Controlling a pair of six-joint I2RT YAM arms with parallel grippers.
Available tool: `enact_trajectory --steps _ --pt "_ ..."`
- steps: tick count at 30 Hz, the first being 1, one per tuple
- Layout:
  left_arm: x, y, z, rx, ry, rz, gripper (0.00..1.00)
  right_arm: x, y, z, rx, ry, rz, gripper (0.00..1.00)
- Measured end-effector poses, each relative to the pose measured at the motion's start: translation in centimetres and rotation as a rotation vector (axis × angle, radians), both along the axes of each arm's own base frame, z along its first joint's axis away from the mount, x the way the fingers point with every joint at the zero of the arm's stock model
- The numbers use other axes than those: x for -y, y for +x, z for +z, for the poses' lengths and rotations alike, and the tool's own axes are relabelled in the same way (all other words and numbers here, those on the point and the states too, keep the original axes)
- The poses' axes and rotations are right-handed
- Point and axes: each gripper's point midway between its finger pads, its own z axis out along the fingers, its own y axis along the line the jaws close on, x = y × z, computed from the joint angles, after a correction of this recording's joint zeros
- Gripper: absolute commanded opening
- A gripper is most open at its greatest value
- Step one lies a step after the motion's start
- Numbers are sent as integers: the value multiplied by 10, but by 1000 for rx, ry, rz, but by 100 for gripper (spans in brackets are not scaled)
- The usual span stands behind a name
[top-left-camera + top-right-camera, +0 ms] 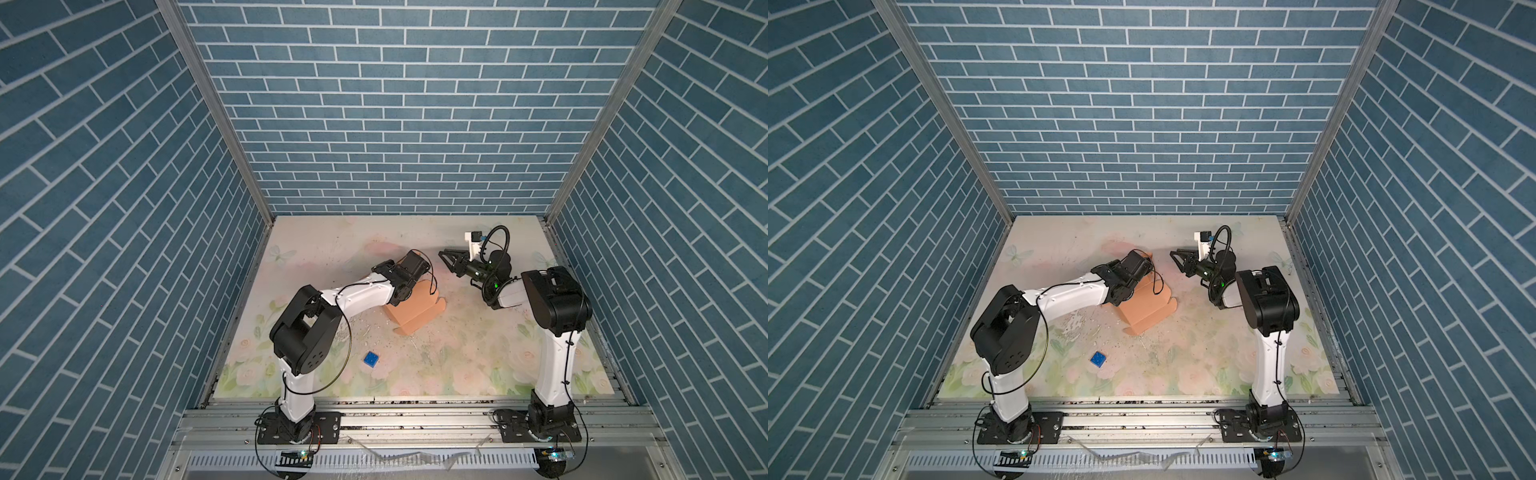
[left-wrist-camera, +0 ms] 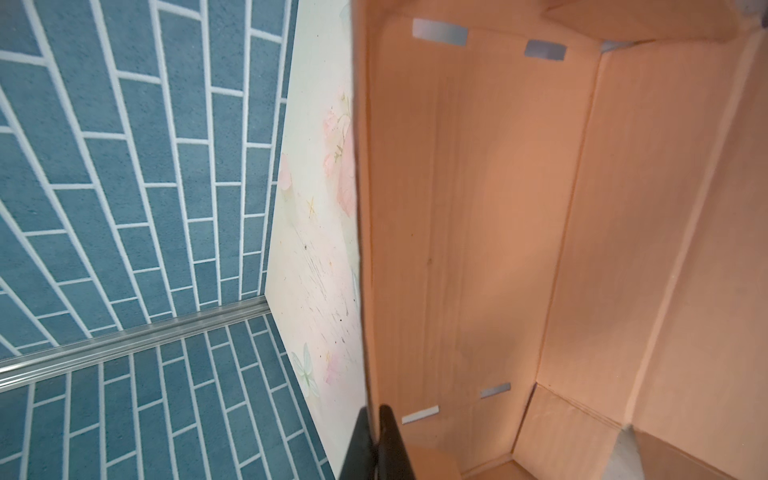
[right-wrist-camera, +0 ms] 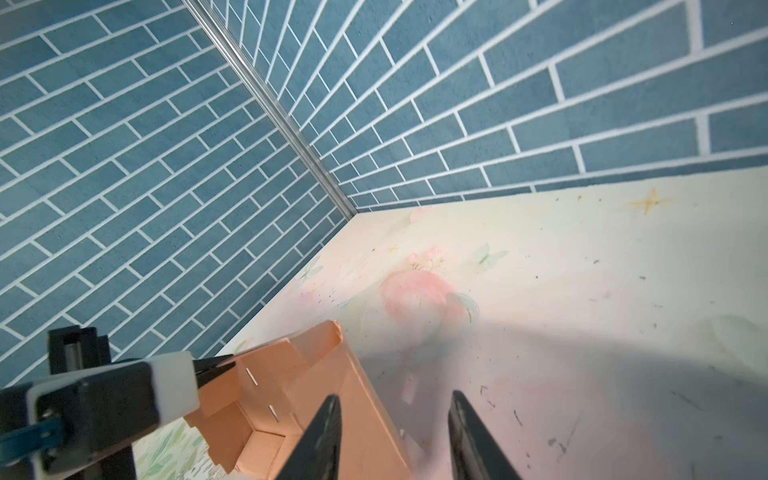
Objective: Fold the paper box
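Note:
The paper box (image 1: 415, 318) is peach-tan cardboard, partly folded, standing on the floral mat in both top views (image 1: 1144, 313). My left gripper (image 2: 376, 413) is shut on the upper edge of one box wall (image 2: 498, 228), with one finger on each side of it. The right wrist view shows that same pinch (image 3: 216, 368) at the box's (image 3: 316, 374) far wall. My right gripper (image 1: 445, 262) hangs open above and to the right of the box, touching nothing. Its two fingers (image 3: 328, 436) are beside the box, pointing almost level.
A small blue cube (image 1: 370, 359) lies on the mat (image 1: 478, 365) in front of the left arm. Pale debris is scattered over the mat in front of the box. Blue brick walls close the back and both sides.

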Motion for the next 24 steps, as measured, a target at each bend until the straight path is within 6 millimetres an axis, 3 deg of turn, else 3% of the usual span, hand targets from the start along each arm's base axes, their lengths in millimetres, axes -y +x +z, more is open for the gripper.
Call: enact_trajectory --steps 6,10,16,24 --pt "7 -4 2 9 32 -28 6 -7 0 -1 -22 -4 59 43" --pt "9 -5 5 21 56 -38 6 -13 -4 -12 -84 -25 75 43" --pt "14 -7 9 41 85 -55 6 -31 -24 -40 -163 -91 119 40" --pt "21 -12 11 54 113 -74 6 -50 -40 -51 -135 -153 172 36"
